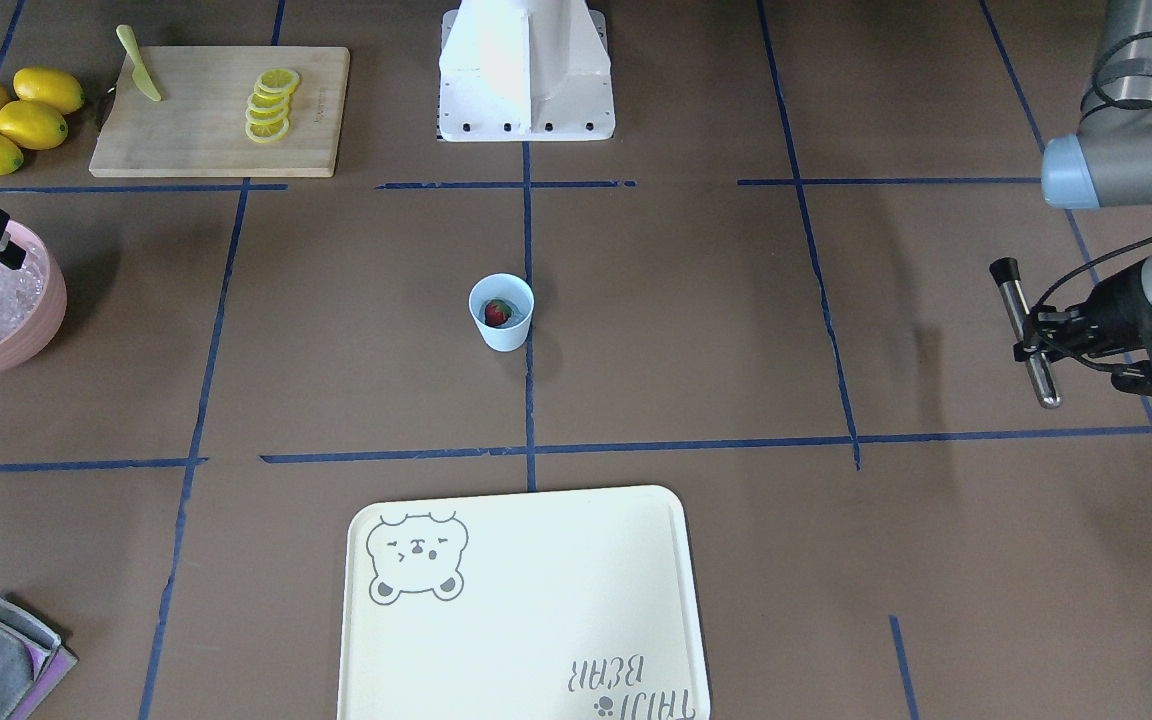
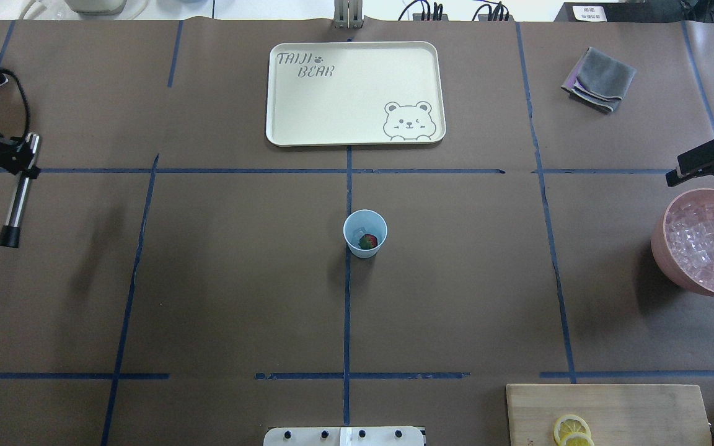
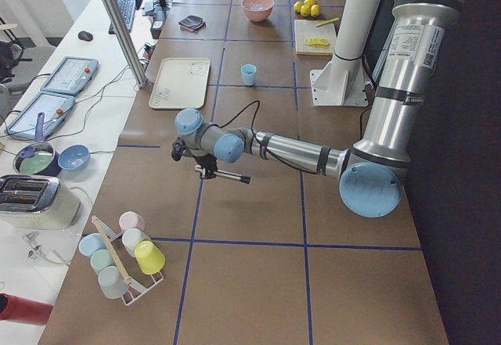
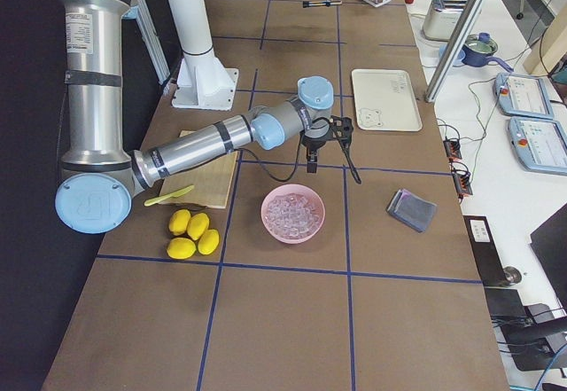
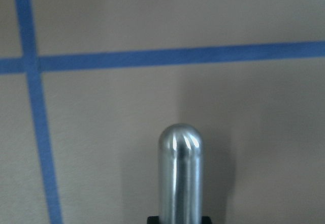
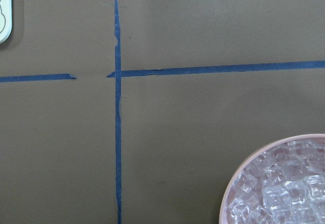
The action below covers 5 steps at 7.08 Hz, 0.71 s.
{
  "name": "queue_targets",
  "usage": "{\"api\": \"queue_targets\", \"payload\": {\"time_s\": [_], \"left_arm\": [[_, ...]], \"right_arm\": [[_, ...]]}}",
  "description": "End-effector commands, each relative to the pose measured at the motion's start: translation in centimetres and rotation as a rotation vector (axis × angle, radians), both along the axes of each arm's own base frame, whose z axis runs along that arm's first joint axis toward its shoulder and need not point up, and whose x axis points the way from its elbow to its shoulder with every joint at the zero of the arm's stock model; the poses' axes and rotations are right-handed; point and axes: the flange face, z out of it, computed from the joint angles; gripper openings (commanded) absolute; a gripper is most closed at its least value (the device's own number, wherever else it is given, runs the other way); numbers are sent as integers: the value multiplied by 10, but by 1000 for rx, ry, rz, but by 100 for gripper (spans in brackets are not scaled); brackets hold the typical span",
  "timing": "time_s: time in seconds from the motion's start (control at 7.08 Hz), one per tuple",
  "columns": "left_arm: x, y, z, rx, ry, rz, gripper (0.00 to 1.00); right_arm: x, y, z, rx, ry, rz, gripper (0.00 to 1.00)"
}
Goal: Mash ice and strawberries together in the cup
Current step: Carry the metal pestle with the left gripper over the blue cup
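Note:
The light blue cup (image 1: 506, 338) stands at the table's middle, also in the overhead view (image 2: 352, 224). One red strawberry (image 1: 498, 313) lies inside it (image 2: 367, 241). Whether ice is in the cup I cannot tell. Ice cubes (image 2: 707, 244) fill the pink bowl (image 1: 36, 330), also in the right wrist view (image 6: 284, 188). My left gripper (image 1: 1036, 338) is far to the cup's side, shut on a metal muddler (image 2: 18, 195) with a black end, held above the table. My right gripper (image 2: 707, 168) hovers at the bowl's far edge, open and empty.
A cream bear tray (image 2: 357, 93) lies beyond the cup. A cutting board (image 1: 206, 120) holds lemon slices (image 1: 271, 105) and a yellow-green knife (image 1: 139, 65). Whole lemons (image 1: 11, 118) lie beside it. A folded grey cloth (image 2: 600, 79) lies at the far right. A cup rack (image 3: 125, 255) stands at the left end.

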Motion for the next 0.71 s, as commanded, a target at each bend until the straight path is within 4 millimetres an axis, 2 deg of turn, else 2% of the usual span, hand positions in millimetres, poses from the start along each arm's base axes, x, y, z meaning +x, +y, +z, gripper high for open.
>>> {"api": "queue_targets", "payload": {"time_s": [0.0, 0.14, 0.28, 0.42, 0.57], "left_arm": [[78, 19, -163, 91, 131, 10, 0], [96, 49, -230, 220, 200, 44, 0], [139, 75, -289, 317, 275, 118, 1], [161, 81, -333, 465, 334, 90, 1], [169, 96, -353, 705, 436, -26, 1]], "right_arm": [[-2, -2, -2, 3, -2, -1, 100], [-2, -4, -2, 2, -1, -1, 100], [-3, -5, -1, 2, -1, -2, 100], [-5, -6, 1, -3, 0, -6, 100], [-5, -6, 1, -6, -4, -7, 100]]}}
